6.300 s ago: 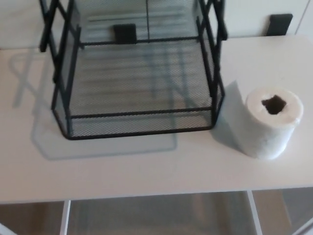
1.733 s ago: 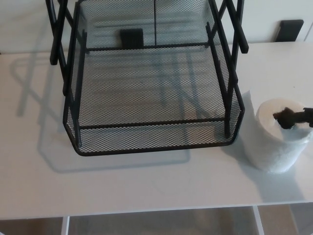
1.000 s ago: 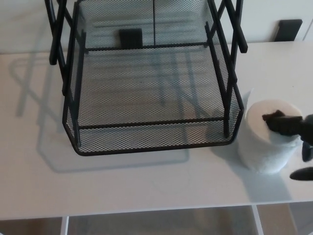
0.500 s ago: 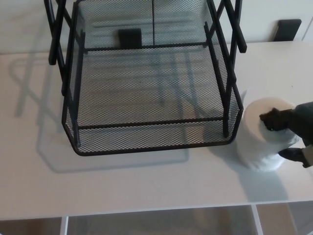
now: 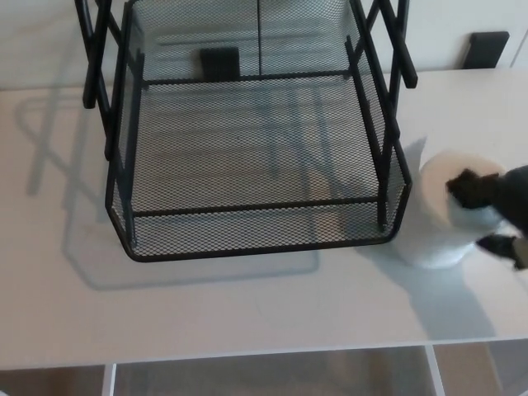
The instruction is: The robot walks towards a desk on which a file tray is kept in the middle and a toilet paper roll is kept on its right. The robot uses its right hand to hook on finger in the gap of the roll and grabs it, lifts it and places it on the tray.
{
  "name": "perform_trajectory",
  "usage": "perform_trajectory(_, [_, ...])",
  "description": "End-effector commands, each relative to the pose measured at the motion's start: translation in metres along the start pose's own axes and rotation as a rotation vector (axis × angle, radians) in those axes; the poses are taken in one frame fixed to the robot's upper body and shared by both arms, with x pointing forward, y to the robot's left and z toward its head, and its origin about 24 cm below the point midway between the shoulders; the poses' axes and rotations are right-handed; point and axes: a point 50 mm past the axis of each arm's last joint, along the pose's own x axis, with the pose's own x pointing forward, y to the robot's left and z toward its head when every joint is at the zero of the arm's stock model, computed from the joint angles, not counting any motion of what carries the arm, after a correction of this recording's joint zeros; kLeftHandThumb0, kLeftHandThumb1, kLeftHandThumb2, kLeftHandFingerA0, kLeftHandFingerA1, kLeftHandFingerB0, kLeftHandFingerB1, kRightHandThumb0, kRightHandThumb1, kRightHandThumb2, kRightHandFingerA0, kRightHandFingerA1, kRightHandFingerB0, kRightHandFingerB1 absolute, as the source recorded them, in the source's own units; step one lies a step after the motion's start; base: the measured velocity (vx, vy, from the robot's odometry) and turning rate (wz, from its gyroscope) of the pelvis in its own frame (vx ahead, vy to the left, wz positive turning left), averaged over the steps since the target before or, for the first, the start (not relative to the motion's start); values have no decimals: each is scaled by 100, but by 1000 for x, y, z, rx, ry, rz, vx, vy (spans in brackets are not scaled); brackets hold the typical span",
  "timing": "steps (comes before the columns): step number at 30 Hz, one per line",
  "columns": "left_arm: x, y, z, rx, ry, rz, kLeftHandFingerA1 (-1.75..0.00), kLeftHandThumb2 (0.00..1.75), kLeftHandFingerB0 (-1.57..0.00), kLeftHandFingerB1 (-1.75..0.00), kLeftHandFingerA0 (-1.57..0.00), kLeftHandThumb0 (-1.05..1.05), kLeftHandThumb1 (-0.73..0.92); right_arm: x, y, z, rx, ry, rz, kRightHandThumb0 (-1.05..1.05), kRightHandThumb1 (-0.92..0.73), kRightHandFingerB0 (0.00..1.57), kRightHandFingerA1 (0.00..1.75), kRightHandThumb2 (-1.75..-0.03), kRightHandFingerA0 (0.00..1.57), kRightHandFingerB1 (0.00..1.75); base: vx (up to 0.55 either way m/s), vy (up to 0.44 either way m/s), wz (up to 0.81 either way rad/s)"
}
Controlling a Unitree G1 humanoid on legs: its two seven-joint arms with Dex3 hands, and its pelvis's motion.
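Note:
A white toilet paper roll (image 5: 435, 216) is at the right of the white desk (image 5: 247, 305), just beside the front right corner of the black mesh file tray (image 5: 256, 214). My right hand (image 5: 493, 205) comes in from the right edge, one black finger hooked into the roll's hole and another finger against its outer side. The roll leans slightly and looks raised a little off the desk, with a shadow under it. My left hand is out of sight.
The tray has tall black side frames (image 5: 388, 74) that rise above its mesh floor. Two black blocks (image 5: 485, 48) stand at the desk's far edge. The desk's front edge runs along the bottom of the picture.
My right hand has closed on the roll and shifted it slightly up and back; the roll now tilts and its base has left its earlier spot.

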Motion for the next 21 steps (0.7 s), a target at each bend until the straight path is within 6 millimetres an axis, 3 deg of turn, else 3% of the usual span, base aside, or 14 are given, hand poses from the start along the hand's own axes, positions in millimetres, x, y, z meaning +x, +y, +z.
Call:
perform_trajectory(1, [-3,12,4,44,-49,45,-47,67,-27,-35,-41,-85,88,2,-69,-26,-39,18,-268,-18,-65,95,160,-64,88,62,0,0,0])
perform_trajectory(2, [-3,12,4,20,-47,46,-46,66,-28,-34,-41,-86,87,4,-93,-31,-20,40,-309,-23,-65,94,159,-66,89,62,0,0,0])
perform_trajectory(3, [-3,13,5,18,-48,47,-46,66,-28,-34,-41,-86,87,4,-96,-32,-16,41,-314,-23,-65,94,159,-66,89,62,0,0,0])
perform_trajectory(4, [-3,13,5,25,-48,47,-48,66,-28,-34,-43,-86,87,4,-106,-32,-24,37,-326,-21,-67,92,151,-68,90,68,0,0,0])
perform_trajectory(7, [-3,13,4,19,-45,49,-48,66,-29,-34,-45,-86,87,6,-142,-28,-69,5,-404,-23,-64,94,154,-66,95,63,0,0,0])
perform_trajectory(8, [-3,13,3,25,-44,51,-50,66,-29,-34,-45,-86,87,6,-151,-26,-81,-4,-429,-24,-63,93,160,-67,95,63,0,0,0])
perform_trajectory(9, [-3,13,2,56,-45,53,-49,67,-28,-34,-44,-88,88,5,-173,-21,-92,-37,-496,-29,-58,93,163,-64,95,64,0,0,0])
perform_trajectory(12, [-4,14,1,66,-45,54,-47,67,-28,-34,-43,-87,88,5,-187,-17,-101,-50,-535,-32,-58,94,165,-65,96,66,0,0,0])
perform_trajectory(14, [-4,14,1,29,-41,55,-52,67,-29,-35,-45,-86,87,7,-222,-2,-105,-103,-639,-26,-59,92,163,-71,96,71,0,0,0])
perform_trajectory(20, [-4,14,2,37,-44,58,-48,67,-28,-34,-44,-85,88,16,-237,23,-73,-166,-634,-25,-60,94,162,-75,95,65,0,0,0])
perform_trajectory(21, [-4,14,0,39,-49,57,-46,66,-27,-34,-43,-86,87,22,-237,36,-41,-218,-585,-31,-64,91,165,-63,88,59,0,0,0])
